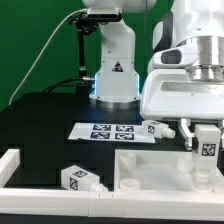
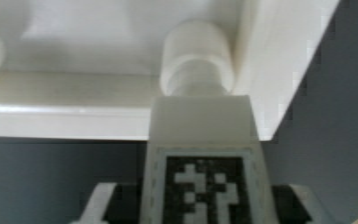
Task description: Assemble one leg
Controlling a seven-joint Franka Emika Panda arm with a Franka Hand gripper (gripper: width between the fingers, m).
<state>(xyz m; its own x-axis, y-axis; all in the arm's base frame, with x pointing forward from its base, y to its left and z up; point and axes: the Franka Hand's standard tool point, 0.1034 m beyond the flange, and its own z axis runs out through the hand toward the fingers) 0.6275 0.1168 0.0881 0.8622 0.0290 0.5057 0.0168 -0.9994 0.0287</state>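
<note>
In the exterior view the gripper (image 1: 206, 150) sits at the frame's edge, and most of the arm above it is cut off. The wrist view shows only slivers of its fingers (image 2: 105, 205), one on each side of the leg (image 2: 197, 140), pressed against it: the hand is clamped on the leg. The leg's long axis runs in line with the fingers, upright in the exterior view. Its round stub points away from the hand, down at the white panel (image 1: 150, 168) just beneath. White on white and blurred, the stub's tip cannot be told touching or apart. The leg's black-and-white square tag faces the wrist camera, its pattern smeared. A second leg (image 1: 155, 128) lies near the hand, at the end of the marker board (image 1: 105, 130)
</note>
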